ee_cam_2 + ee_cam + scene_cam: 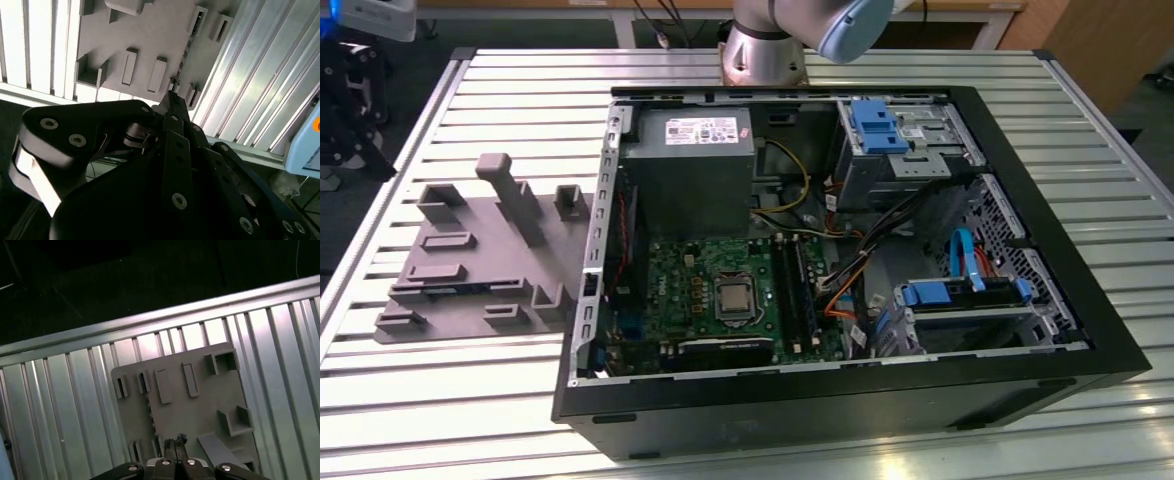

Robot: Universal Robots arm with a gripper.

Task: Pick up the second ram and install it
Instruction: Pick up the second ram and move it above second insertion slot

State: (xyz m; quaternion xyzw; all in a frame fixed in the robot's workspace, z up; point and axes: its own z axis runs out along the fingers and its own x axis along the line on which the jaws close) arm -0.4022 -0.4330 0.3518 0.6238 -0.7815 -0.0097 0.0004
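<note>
The second ram (149, 415) stands on its edge in a slot of the grey tray (200, 410). From above it reads as a thin, toothed line. In the second wrist view the ram (186, 50) is a narrow strip with small parts along it on the tray (140, 35). My gripper (175, 441) hangs well above the tray, a little to one side of the ram, with its fingertips together and nothing between them. The second wrist view has the dark linkage meeting at the tip of the gripper (171, 95). The green motherboard (720, 295) lies in the open computer case (854, 400).
The grey tray (467, 270) with raised blocks lies on the slatted metal table (454, 420), at the exterior view's left of the case. Inside the case are a grey power supply (687, 165), blue drive brackets (874, 125) and loose cables (847, 285). The arm's base (767, 45) stands behind the case.
</note>
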